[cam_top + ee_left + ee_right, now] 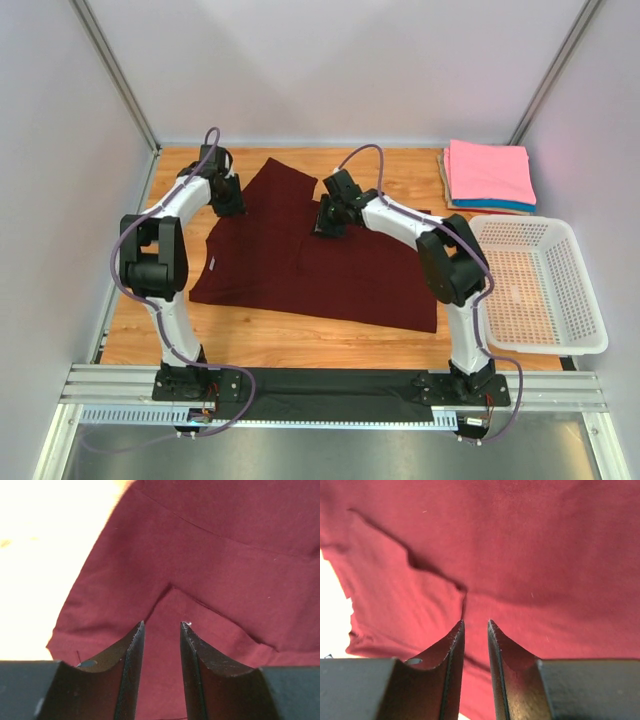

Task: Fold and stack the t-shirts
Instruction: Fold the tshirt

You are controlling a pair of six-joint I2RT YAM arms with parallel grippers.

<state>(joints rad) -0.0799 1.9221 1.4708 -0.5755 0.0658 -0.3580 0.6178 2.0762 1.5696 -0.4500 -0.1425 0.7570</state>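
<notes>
While left hand (162,624) hangs parted over maroon shirt (330,270), right hand (476,622) grip unclear; white basket (540,349) beside folded stack (488,172).

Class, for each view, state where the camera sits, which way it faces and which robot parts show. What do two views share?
Top external: above and behind the bases, looking down on the table; left arm and right arm show.
Left wrist: on the left gripper, facing the maroon t-shirt; its two fingers show.
Right wrist: on the right gripper, facing the same shirt; its fingers show.
Shared: both wrist views show maroon fabric.
</notes>
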